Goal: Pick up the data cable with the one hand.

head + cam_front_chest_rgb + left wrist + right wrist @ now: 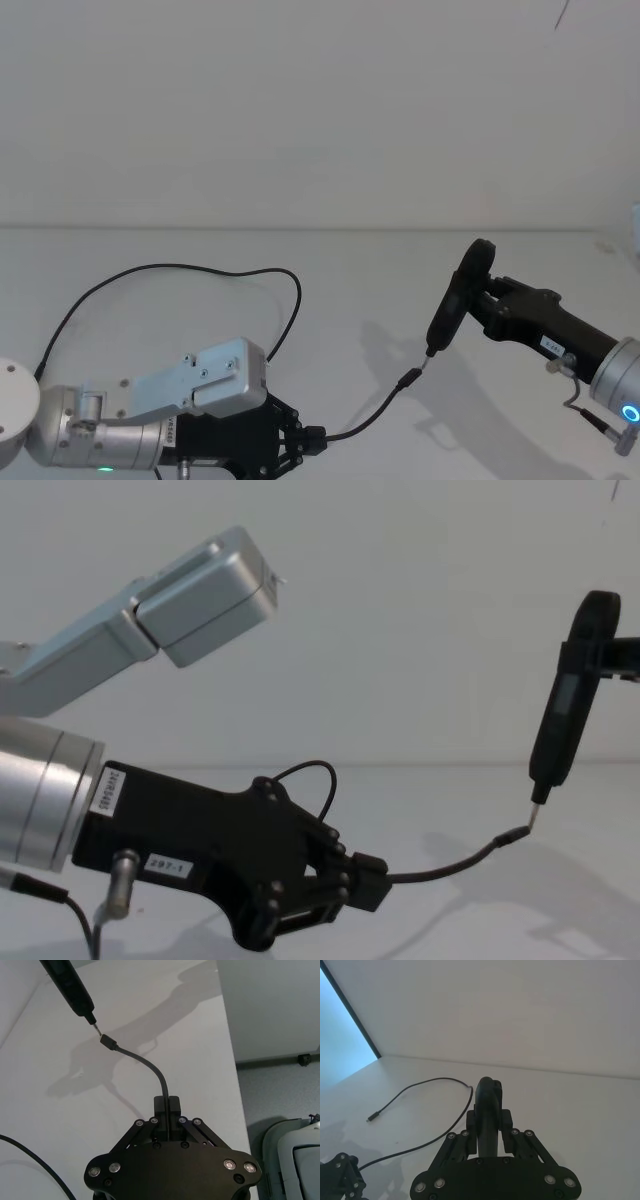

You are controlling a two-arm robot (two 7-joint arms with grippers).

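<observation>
1. Low at the near edge of the desk (330, 280), I see my left hand (312, 436) clamped on the data cable (375, 410); its fingers (172, 1105) are drawn narrow around the cord a short way back from the plug.
2. From that hand, the free end of the data cable rises in a curve toward the right, and its small dark plug tip (515, 834) hangs in the air above the desk.
3. Just beyond the plug tip I see the thin metal tip of a slim black pen-shaped tool (568, 695); the two tips are just beside each other, and I cannot tell whether they touch.
4. My right hand (489, 1125) holds that tool, its fingers (507, 1122) closed on the tool's thick upper part, with the tool slanting down toward the plug.
5. Behind the left hand, the rest of the data cable lies on the desk in a wide loop that arcs away and back toward the left arm's silver wrist (100, 435).
6. Farther out from the loop, in the right wrist view, the cable's far end (370, 1119) rests flat on the desk, well apart from both hands.
</observation>
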